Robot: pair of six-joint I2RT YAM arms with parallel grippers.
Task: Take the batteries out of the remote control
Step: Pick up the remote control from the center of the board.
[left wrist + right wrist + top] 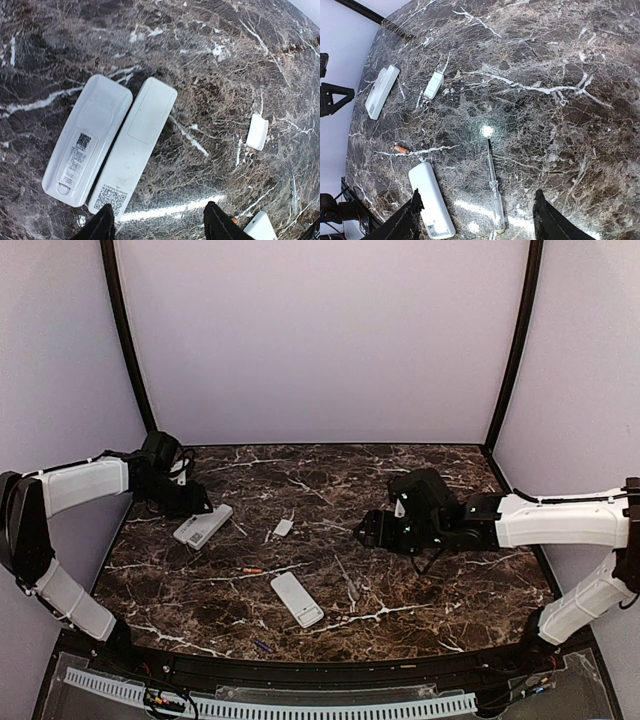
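Note:
Two white remotes [203,525] lie side by side, backs up, at the left; in the left wrist view they are the left one [87,140] and the right one [135,150]. My left gripper [159,222] is open above their near ends and holds nothing; in the top view it [193,505] hangs just behind them. A third white remote [297,598] lies near the front middle, its battery bay open at one end [432,227]. An orange battery [401,149] lies on the table beside it. My right gripper [477,220] is open and empty above the table right of centre.
A clear-handled screwdriver [493,185] lies between my right fingers' span, right of the third remote. A small white cover [257,131] lies near the table's middle. A small blue cell [262,646] lies near the front edge. Walls close off three sides.

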